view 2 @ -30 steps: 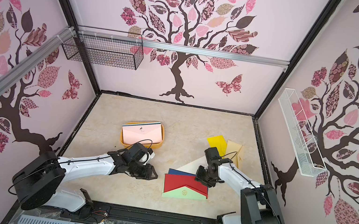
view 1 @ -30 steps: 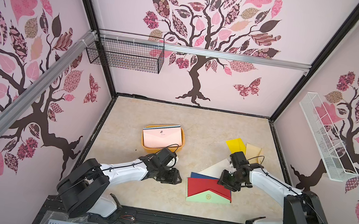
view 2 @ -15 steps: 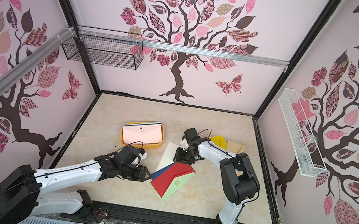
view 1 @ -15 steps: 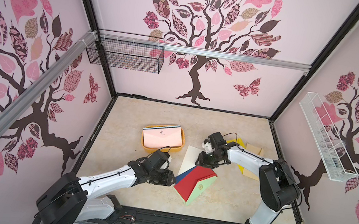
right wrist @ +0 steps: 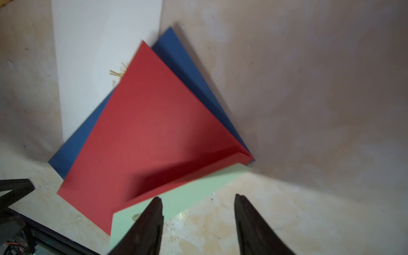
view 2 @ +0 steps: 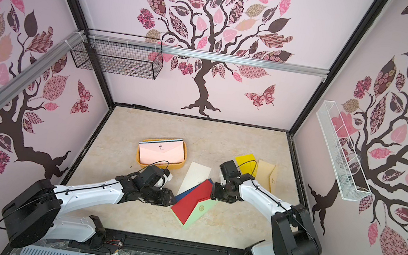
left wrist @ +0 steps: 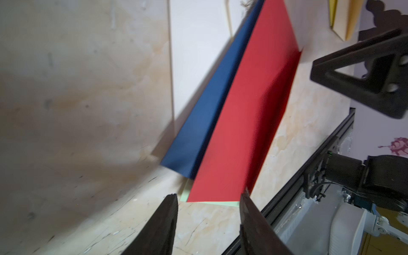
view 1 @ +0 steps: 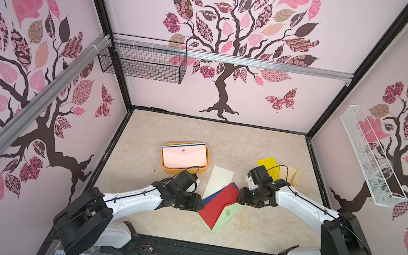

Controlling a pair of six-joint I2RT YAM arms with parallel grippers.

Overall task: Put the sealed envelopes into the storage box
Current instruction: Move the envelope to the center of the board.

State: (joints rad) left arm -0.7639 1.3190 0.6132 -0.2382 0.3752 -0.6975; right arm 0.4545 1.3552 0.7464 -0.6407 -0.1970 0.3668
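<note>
Box (view 1: 170, 170) holds pink envelope (view 1: 183, 156), others under it. Red (view 1: 221, 202) lies over navy (left wrist: 198, 123), green (view 1: 228, 215) and cream (view 1: 221, 176), fanned at box's 4 o'clock; yellow (view 1: 265, 162) and tan (view 1: 292, 174) at 3. Left gripper (left wrist: 208, 198) at red's 8, right gripper (right wrist: 198, 198) at 2, both spread and empty, probably bracketing the fan. Marbled table (view 1: 196, 132), tree-print walls (view 1: 257, 106), black basket (view 1: 143, 62), white basket (view 1: 368, 158).

No legible txt; emblems on pink envelope (view 1: 183, 156) & pale green envelope (view 1: 228, 213) possibly logos, too small.
</note>
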